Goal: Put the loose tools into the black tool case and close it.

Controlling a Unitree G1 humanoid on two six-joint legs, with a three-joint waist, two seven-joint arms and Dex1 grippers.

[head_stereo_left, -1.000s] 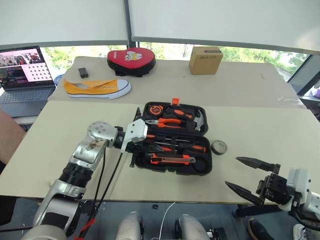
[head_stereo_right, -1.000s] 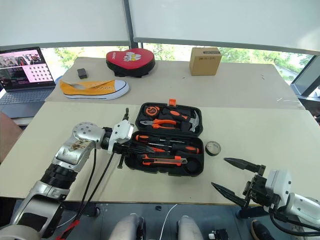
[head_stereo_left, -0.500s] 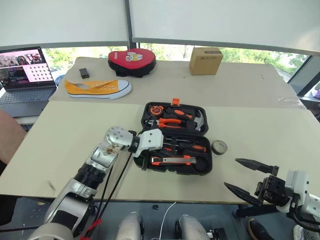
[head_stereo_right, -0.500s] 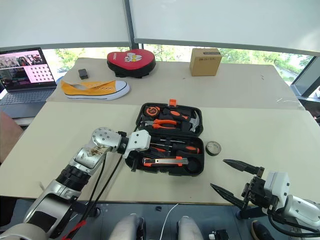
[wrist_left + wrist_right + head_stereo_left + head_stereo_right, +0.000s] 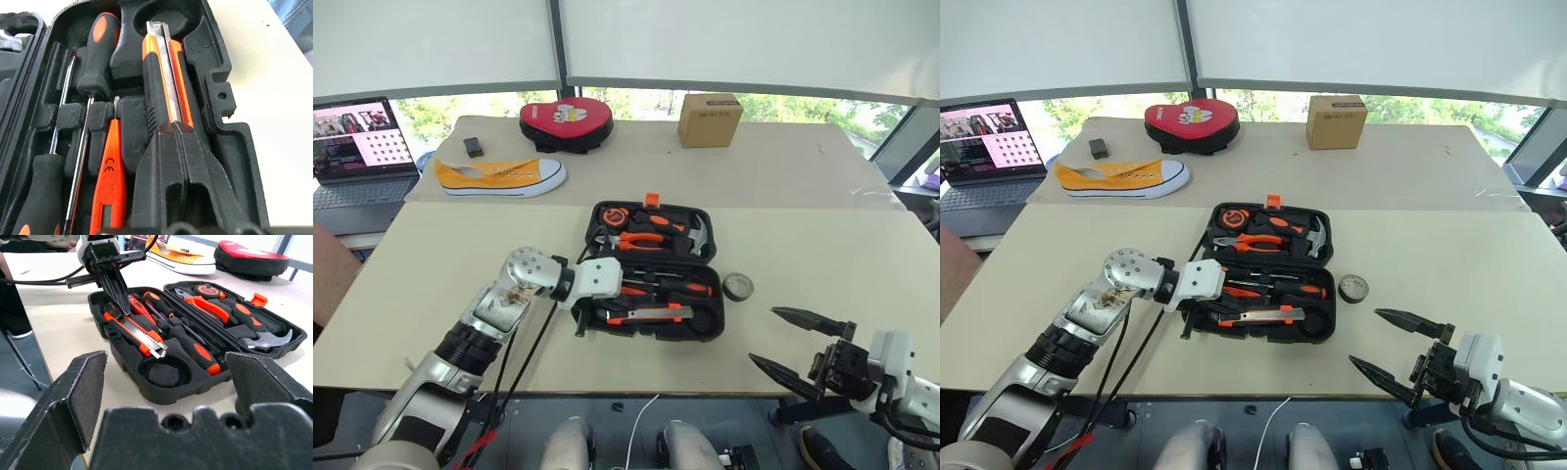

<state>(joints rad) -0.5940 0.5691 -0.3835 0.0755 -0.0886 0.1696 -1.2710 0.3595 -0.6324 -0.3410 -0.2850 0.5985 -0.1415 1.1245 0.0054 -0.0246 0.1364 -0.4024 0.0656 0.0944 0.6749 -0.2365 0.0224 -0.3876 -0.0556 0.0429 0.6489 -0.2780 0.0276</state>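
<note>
The left gripper (image 5: pixel 182 147), fingers pressed together, pushes the knife (image 5: pixel 164 73) down into the open case (image 5: pixel 705 328). The right gripper (image 5: pixel 796 343) waits wide open near the tape (image 5: pixel 737 286) beside the case.

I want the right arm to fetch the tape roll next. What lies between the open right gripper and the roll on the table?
Nothing visible. The tape roll lies alone on bare table beside the black tool case, with the open right gripper hanging nearer the table's front edge.
</note>
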